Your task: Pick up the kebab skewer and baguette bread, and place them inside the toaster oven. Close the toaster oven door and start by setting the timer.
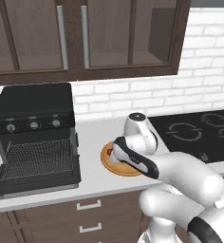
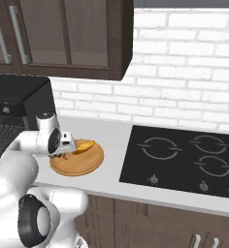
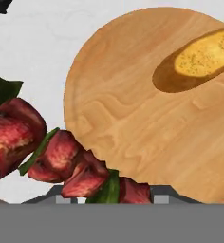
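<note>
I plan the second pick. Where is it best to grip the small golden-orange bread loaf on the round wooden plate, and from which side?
Grip the golden-orange bread loaf across its narrow middle, coming straight down from above. It lies flat and alone on the round wooden plate, long and stubby, so jaws set across its short width should span it. The gripper is at the plate's edge, by the meat skewer.

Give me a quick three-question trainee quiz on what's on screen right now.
1. True or false: the toaster oven door is down.
2. What lies on the wooden plate? A baguette bread; B a knife; C an egg.
3. The food right at the hand is the ____.

Key: 1 true. 2 A. 3 kebab skewer.
</note>
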